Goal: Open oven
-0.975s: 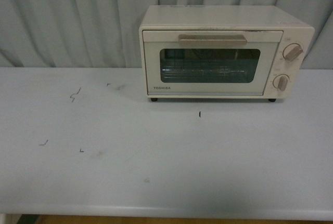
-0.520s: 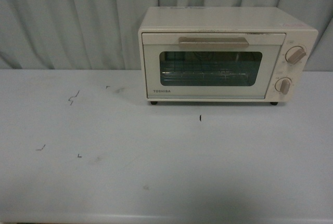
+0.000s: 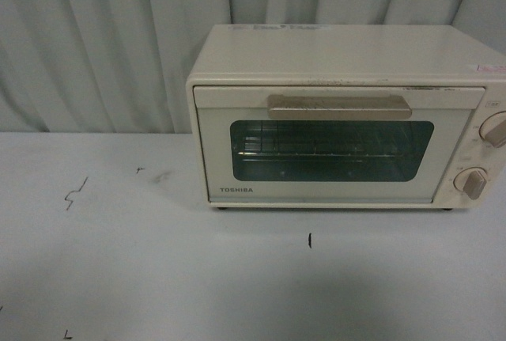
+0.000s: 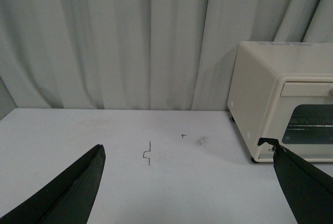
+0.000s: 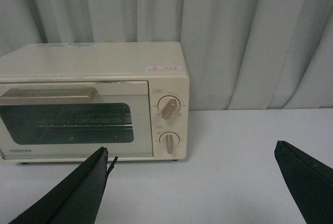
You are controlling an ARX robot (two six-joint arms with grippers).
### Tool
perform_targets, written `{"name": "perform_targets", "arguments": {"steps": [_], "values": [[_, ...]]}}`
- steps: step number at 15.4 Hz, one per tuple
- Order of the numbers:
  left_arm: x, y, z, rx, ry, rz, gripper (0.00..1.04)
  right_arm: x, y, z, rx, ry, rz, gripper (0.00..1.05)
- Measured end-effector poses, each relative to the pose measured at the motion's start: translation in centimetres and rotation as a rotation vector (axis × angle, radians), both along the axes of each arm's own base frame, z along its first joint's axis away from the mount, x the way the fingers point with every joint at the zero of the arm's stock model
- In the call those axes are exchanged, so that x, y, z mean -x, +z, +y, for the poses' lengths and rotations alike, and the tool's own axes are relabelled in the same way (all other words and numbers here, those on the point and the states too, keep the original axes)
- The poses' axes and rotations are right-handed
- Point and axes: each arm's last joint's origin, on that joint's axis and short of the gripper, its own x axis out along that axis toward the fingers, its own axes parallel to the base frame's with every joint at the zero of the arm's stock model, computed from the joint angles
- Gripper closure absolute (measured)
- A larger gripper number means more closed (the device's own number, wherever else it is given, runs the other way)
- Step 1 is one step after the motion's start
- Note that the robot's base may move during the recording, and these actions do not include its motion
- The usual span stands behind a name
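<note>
left gripper [image 4: 182, 146] spread wide, empty | right gripper [image 5: 191, 147] likewise | grippers show only in wrist views | both knobs [image 5: 167, 107] whole only in right wrist view | cream oven [image 3: 340, 56] on table [image 3: 118, 278] before curtain [image 3: 103, 40], door [image 3: 332, 191] closed, beige handle [image 3: 340, 107] along top

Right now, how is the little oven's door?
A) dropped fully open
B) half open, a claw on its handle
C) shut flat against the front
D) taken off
C: the oven has its door upright and flush with the front, the beige handle at the top, and the wire rack shows only through the glass.
</note>
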Motion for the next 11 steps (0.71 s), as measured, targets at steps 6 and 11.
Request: {"name": "perform_targets", "arguments": {"steps": [6, 11], "values": [[0.00, 0.00, 0.00, 0.000, 0.000, 0.000, 0.07, 0.00, 0.00, 0.00, 0.000, 0.000, 0.000, 0.06], [-0.50, 0.78, -0.37, 0.249, -0.060, 0.505, 0.07, 0.00, 0.01, 0.00, 0.000, 0.000, -0.002, 0.06]]}}
